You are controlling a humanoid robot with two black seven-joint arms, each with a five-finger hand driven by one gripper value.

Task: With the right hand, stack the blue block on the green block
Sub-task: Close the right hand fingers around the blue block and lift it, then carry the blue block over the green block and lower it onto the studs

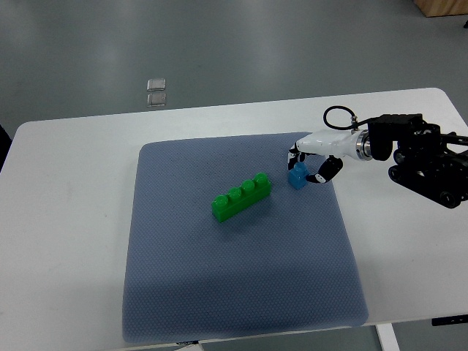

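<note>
So the right hand (310,162) comes in from the right side of the table (66,190), reaching just over the edge of the blue-grey mat (219,292). Its fingers (327,171) are curled around the little blue block (297,176), which sits at the hand's lower left. I can't really tell if the block is already lifted or resting on the mat, since the steep view flattens that. Looks to me like a grip from the side and above, which makes sense: it leaves the bottom of the block free so it can press down onto studs.

The green block (242,196) is the long one with four studs, lying at a slant near the middle of the mat, just left of the blue one and not touching it. Its studs face up, so it's ready to take something on top. Being close by, the carry should be short.

My guess is the grasp step is in hand and the stacking hasn't happened. The tricky bit will be lining the small block up with those slanted studs. The left arm isn't showing anywhere.
</note>
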